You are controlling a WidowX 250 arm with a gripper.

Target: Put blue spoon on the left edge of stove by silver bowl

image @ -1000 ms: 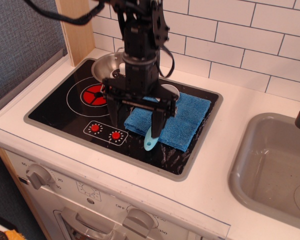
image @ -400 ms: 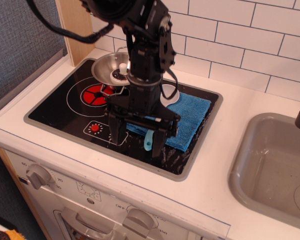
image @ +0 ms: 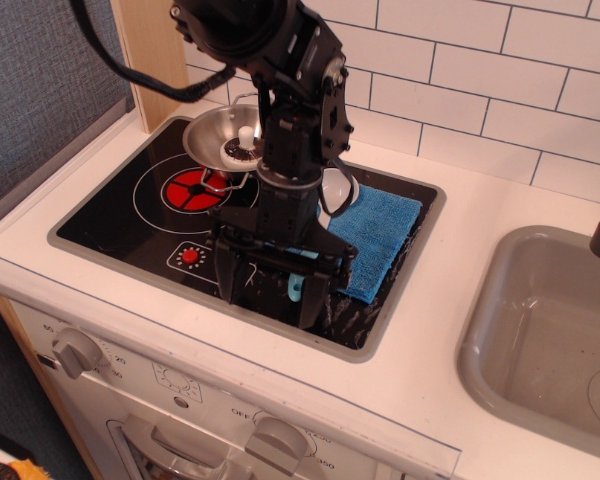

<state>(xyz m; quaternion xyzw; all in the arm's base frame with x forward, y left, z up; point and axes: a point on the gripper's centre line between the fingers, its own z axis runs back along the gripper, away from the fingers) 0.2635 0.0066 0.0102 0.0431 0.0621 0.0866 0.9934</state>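
Note:
The blue spoon lies on the stove (image: 120, 215), its light blue handle tip (image: 296, 290) showing between my fingers and its pale round bowl (image: 338, 186) partly hidden behind the arm. My gripper (image: 271, 287) is open and low over the handle, with one finger on each side of it. The silver bowl (image: 213, 136), with a white knob inside, sits at the back left of the stove beside the red ringed burner (image: 187, 187).
A blue terry cloth (image: 382, 232) lies on the right part of the cooktop under the spoon. A grey sink basin (image: 540, 340) is at the right. White tiled wall behind; a wooden post (image: 150, 50) stands at the back left.
My gripper has dropped lower and moved toward the stove's front edge, staying open around the spoon handle. The silver bowl has come mostly into view behind the arm.

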